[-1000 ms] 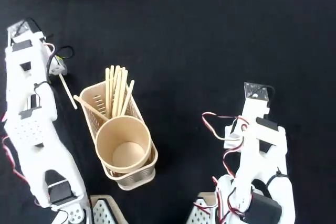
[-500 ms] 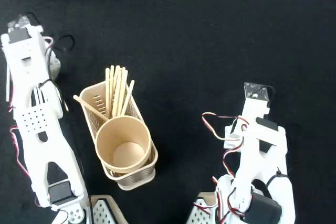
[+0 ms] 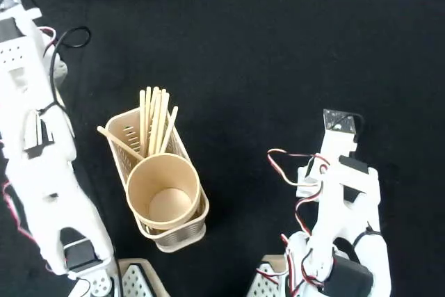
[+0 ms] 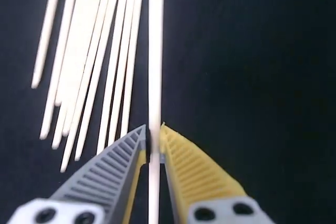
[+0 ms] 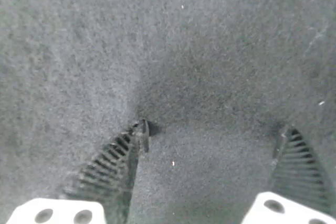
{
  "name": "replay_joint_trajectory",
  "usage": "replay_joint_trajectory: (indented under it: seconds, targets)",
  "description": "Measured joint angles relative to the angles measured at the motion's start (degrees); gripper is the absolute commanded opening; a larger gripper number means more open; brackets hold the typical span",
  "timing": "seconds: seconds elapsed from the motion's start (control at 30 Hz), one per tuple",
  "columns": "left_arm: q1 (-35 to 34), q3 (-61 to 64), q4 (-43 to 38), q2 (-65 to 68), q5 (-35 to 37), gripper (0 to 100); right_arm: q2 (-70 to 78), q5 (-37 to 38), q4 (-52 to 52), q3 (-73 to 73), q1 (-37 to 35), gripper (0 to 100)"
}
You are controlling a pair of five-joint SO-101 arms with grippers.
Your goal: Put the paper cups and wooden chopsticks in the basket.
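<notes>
— On the left side of the black table (image 3: 278,53), what is the left arm (image 3: 38,158) doing?

— It stretches along the table's edge toward the far corner. Its wrist camera shows the left gripper (image 4: 154,132) clamped on a single chopstick (image 4: 155,51). The grey jaw and the yellow jaw press the stick from both sides, and it runs straight out past their tips.

— And the other sticks?

— A bundle of chopsticks (image 4: 89,56) fans out beyond the gripper, just beside the held one. From above, a second bundle stands in the far end of the basket (image 3: 177,238), leaning out over its rim. One slanted stick (image 3: 119,142) lies crosswise in the same end.

— Where is the cup?

— The paper cup (image 3: 167,203) sits upright in the near end of the basket, mouth up, touching the second bundle's lower ends.

— How does the basket lie relative to the arms?

— Between them, nearer the left arm and well apart from the right arm (image 3: 344,193).

— And the right side?

— The right arm is folded back near the table's front edge. The right gripper (image 5: 212,129) is spread wide and holds nothing. Its ribbed fingers (image 5: 113,166) point down at the bare dark cloth (image 5: 210,51).
</notes>
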Motion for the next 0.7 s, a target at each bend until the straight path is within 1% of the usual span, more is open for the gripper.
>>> replay_joint_trajectory:
  seconds: [0.13, 0.2, 0.33, 0.47, 0.53, 0.7]
  targets:
    - [0.88, 16.44, 0.0, -20.22, -3.08, 3, 0.0, 0.0, 0.0, 0.0, 0.0, 38.2]
    - [2.29, 22.07, -0.62, -30.15, -4.75, 3, 0.0, 0.0, 0.0, 0.0, 0.0, 38.2]
    - [2.99, 31.65, -4.92, -47.21, -6.24, 3, 0.0, 0.0, 0.0, 0.0, 0.0, 38.2]
    - [3.25, 42.64, -10.81, -61.63, -7.56, 3, 0.0, 0.0, 0.0, 0.0, 0.0, 38.2]
    - [4.92, 49.41, -13.8, -69.36, -7.56, 3, 0.0, 0.0, 0.0, 0.0, 0.0, 38.2]
    - [10.02, 68.13, -24.97, -91.6, -7.65, 3, 0.0, 0.0, 0.0, 0.0, 0.0, 38.2]
